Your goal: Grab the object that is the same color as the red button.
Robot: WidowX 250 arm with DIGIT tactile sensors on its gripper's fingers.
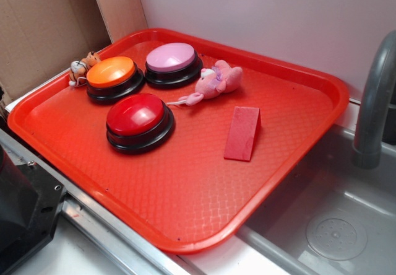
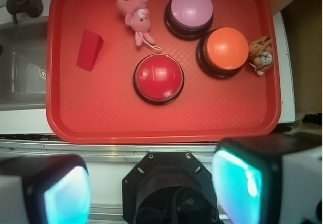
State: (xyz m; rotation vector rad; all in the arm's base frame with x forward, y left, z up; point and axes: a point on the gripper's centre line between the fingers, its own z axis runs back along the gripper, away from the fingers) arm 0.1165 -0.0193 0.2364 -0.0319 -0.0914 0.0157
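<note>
The object, a small red wedge block, lies on the red tray, right of the buttons in the exterior view. The red button is a glossy dome on a black base near the tray's middle. My gripper hangs high over the counter in front of the tray, far from the wedge. Its two fingers are wide apart with nothing between them. The gripper itself is out of the exterior view.
An orange button and a pink button stand at the tray's back. A pink plush lies between them and the wedge. A small tiger toy sits at the rim. Sink and faucet adjoin.
</note>
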